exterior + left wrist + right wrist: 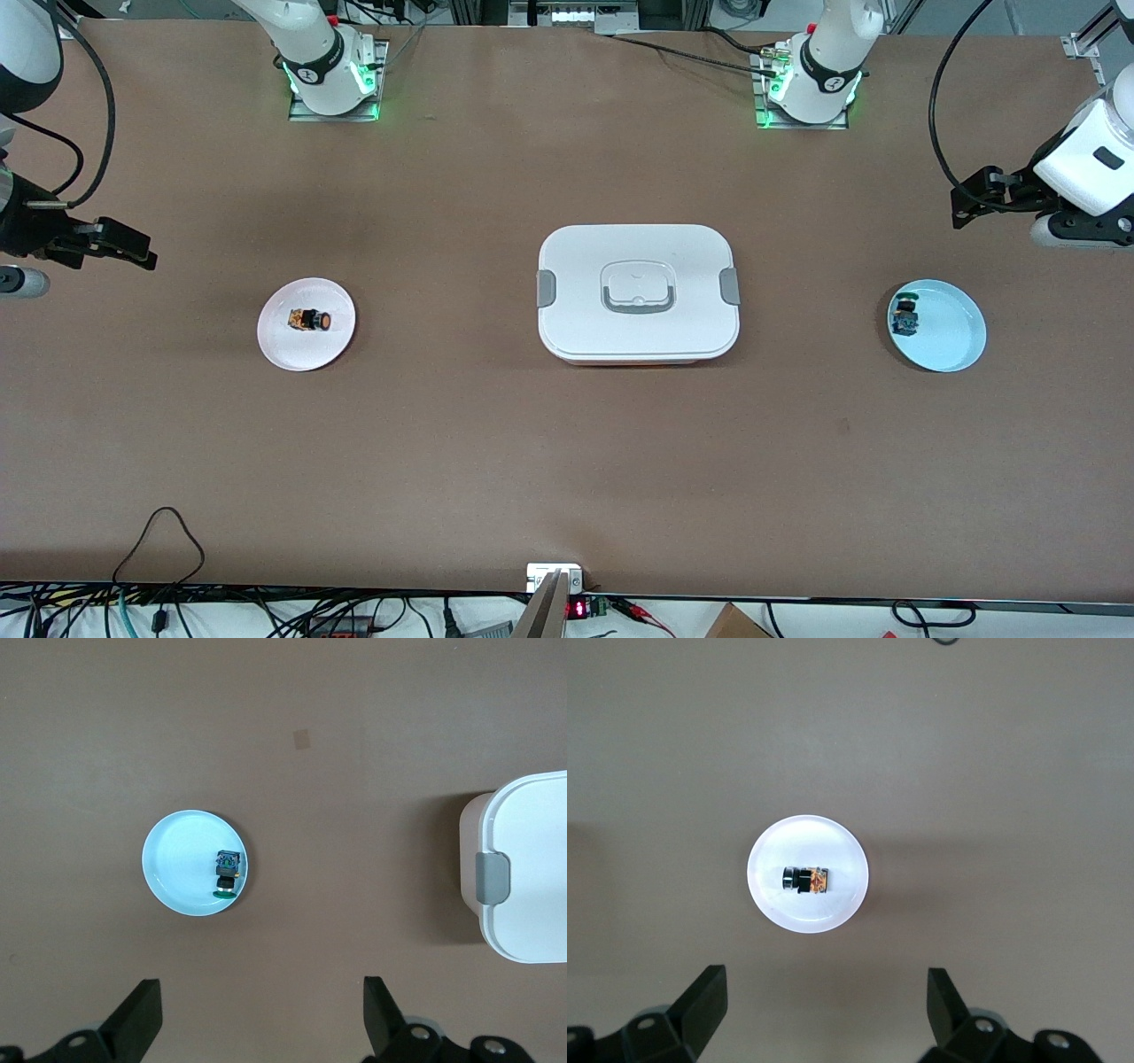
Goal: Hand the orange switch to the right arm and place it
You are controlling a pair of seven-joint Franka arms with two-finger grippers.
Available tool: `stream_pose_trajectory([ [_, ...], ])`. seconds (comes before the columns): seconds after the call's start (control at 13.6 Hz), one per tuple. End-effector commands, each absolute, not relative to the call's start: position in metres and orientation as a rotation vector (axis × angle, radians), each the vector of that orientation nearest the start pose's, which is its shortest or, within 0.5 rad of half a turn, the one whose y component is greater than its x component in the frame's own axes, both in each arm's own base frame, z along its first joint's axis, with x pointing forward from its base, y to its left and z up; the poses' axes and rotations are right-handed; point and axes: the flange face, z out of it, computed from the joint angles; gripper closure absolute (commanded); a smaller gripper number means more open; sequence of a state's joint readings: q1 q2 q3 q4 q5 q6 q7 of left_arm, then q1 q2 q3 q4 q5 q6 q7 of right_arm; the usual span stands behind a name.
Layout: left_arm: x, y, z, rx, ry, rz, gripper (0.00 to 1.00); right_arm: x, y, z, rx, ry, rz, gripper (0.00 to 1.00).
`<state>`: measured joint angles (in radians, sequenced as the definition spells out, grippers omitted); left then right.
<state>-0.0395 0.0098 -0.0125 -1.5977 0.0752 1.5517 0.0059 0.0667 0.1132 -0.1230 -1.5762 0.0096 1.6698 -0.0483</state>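
The orange switch (310, 320) lies on its side on a small pale pink dish (276, 344) toward the right arm's end of the table. It also shows in the right wrist view (805, 878) on that dish (769, 896). My right gripper (120, 241) hangs high over bare table beside the dish, open and empty (827, 979). My left gripper (974, 190) hangs high over the table at the left arm's end, open and empty (263, 988).
A white lidded box (585, 266) with grey latches sits mid-table and shows in the left wrist view (532, 868). A light blue dish (957, 346) toward the left arm's end holds a small blue-and-green switch (905, 316), also in the left wrist view (228, 873).
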Motion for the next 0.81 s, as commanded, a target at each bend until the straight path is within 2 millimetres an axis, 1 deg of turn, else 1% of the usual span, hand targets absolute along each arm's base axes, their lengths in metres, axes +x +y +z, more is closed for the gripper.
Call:
stream_pose_trajectory([
  [0.0,0.549,-0.019,0.612,-3.080,0.082,0.083,0.00,0.583,-0.029,0.591,-3.152,0.014,0.002,0.00],
  [0.29,0.550,-0.019,0.612,-3.080,0.082,0.081,0.00,0.581,-0.026,0.601,-3.147,0.021,0.002,0.00],
  [0.74,0.549,-0.018,0.611,-3.080,0.077,0.086,0.00,0.581,-0.026,0.604,-3.147,0.019,-0.005,0.00],
])
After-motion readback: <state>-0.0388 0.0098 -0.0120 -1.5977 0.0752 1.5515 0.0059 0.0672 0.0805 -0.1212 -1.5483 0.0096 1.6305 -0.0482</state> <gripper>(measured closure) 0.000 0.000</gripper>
